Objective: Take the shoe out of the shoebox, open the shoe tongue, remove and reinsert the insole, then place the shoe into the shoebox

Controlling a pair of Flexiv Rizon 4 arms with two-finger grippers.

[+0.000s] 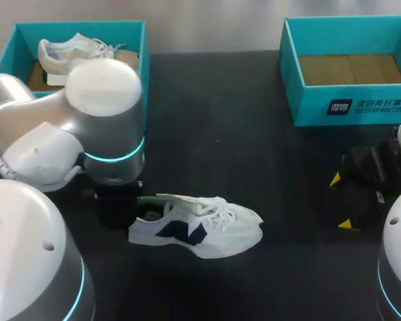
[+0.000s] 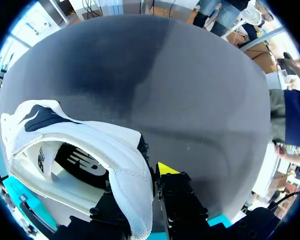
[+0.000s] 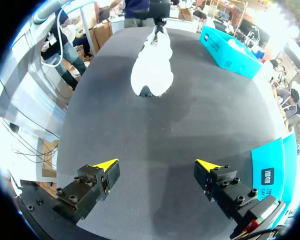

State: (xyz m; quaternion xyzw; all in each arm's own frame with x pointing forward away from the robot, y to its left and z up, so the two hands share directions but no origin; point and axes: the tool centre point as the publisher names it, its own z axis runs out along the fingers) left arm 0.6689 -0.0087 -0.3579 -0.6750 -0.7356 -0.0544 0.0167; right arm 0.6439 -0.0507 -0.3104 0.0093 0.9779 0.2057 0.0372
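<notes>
A white shoe with a navy logo is held just above the black table, toe to the right. My left gripper is at its heel. In the left wrist view the left gripper is shut on the shoe's heel collar, and the insole shows inside the opening. One yellow tip is hidden behind the heel. My right gripper stands open low at the table's right, well clear of the shoe. In the right wrist view the right gripper holds nothing, with the shoe far ahead of it.
A teal shoebox at the back left holds another pale shoe. A second teal shoebox at the back right has only a cardboard floor. Bare black table lies between the shoe and the right gripper.
</notes>
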